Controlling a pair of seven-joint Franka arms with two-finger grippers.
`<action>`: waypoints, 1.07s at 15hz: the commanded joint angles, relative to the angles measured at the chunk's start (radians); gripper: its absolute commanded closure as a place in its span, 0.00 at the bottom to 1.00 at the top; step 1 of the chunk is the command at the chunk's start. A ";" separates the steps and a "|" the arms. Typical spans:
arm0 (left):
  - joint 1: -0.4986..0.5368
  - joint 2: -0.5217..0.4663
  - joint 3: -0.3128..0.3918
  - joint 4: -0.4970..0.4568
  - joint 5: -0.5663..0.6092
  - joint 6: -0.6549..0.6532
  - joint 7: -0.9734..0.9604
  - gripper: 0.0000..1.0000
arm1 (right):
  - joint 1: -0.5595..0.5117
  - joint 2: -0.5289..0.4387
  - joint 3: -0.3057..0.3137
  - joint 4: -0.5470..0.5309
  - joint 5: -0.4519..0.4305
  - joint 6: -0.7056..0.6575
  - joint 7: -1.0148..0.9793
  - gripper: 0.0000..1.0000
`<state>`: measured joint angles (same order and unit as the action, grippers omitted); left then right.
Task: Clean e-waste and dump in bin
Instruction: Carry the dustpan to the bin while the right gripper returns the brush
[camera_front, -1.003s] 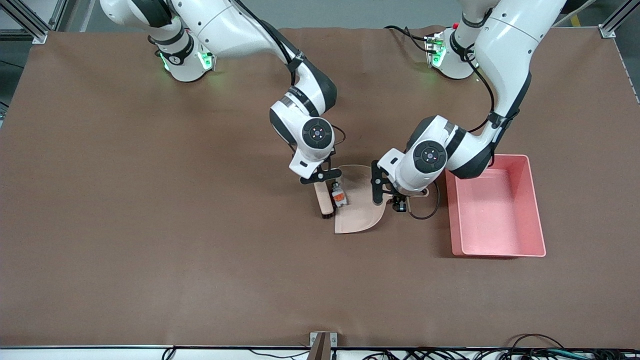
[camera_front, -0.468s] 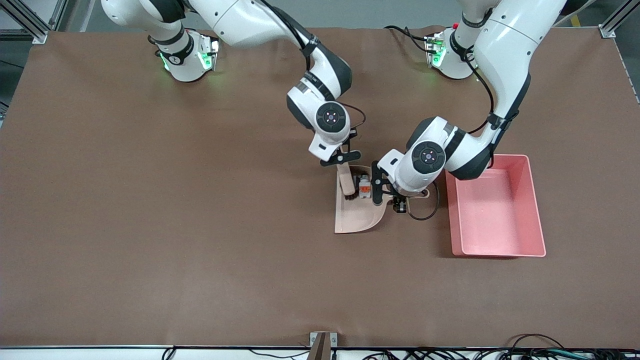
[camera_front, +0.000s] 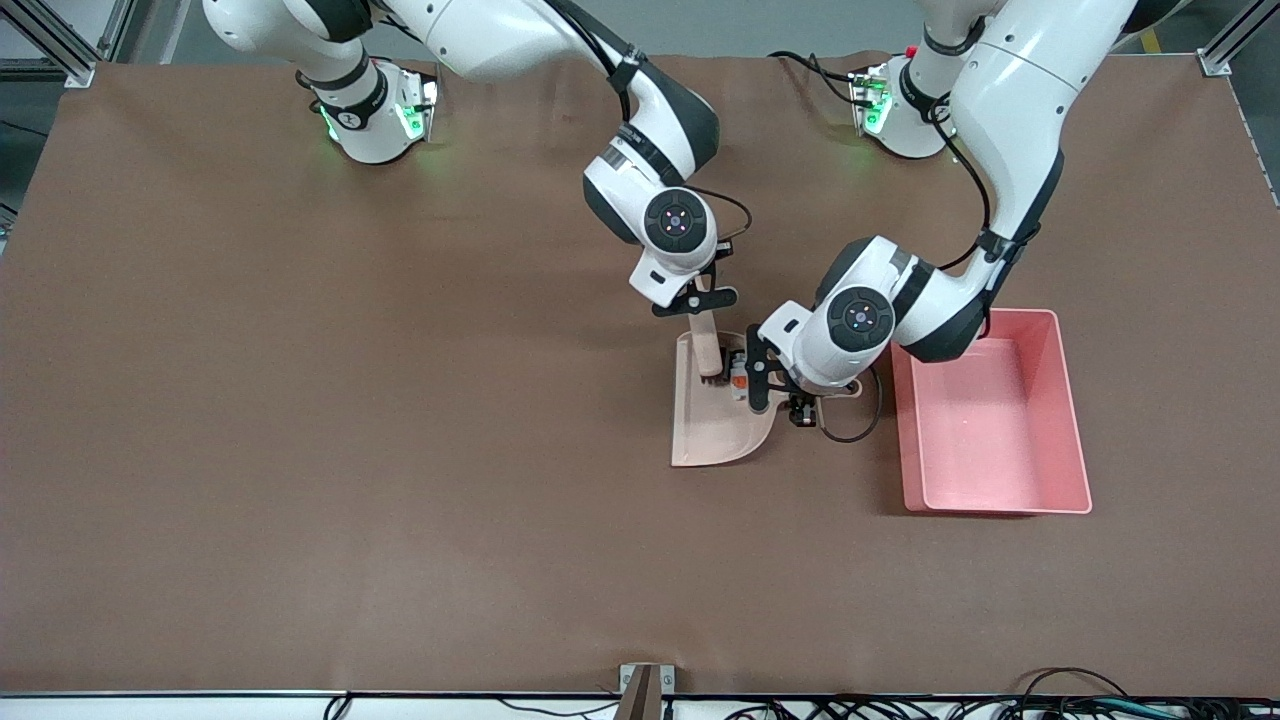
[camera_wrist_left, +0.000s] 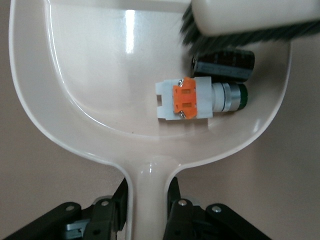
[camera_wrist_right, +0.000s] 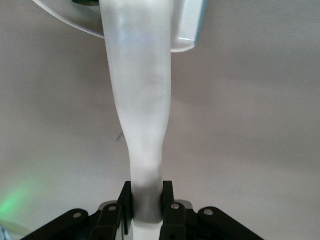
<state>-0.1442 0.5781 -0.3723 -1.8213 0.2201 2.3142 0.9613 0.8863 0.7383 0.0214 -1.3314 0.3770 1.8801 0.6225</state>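
The beige dustpan (camera_front: 712, 425) rests on the table, and my left gripper (camera_front: 800, 398) is shut on its handle (camera_wrist_left: 149, 180). Inside the pan, close to the handle end, lie both pieces of e-waste: a white-grey component with an orange tab and green tip (camera_wrist_left: 197, 100) and a dark block (camera_wrist_left: 223, 64) beside it. My right gripper (camera_front: 700, 303) is shut on the beige brush handle (camera_wrist_right: 142, 110), and the dark bristles (camera_wrist_left: 220, 37) stand in the pan against the dark block. The pink bin (camera_front: 1062, 400) sits toward the left arm's end, beside the dustpan.
A brown mat (camera_front: 350, 450) covers the whole table. A black cable loop (camera_front: 850, 430) hangs from the left wrist between the dustpan and the bin. A small bracket (camera_front: 645, 685) sits at the table edge nearest the front camera.
The right arm has swept the brush toward the left arm's end, from the pan's open edge into it. The e-waste has slid deeper into the pan toward its handle. The left gripper kept its hold.
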 joint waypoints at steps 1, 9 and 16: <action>0.014 0.009 -0.007 0.027 0.009 -0.006 0.000 1.00 | -0.056 -0.071 0.005 0.011 0.025 -0.080 0.003 0.99; 0.083 0.008 -0.088 0.017 -0.010 0.135 0.068 1.00 | -0.187 -0.342 -0.206 -0.150 -0.045 -0.190 0.134 1.00; 0.179 0.006 -0.200 0.020 -0.014 0.139 0.083 1.00 | -0.418 -0.534 -0.348 -0.536 -0.190 -0.082 -0.079 1.00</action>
<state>0.0195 0.5808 -0.5440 -1.8123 0.2198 2.4408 1.0307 0.5424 0.2887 -0.3433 -1.7099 0.2069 1.7466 0.5870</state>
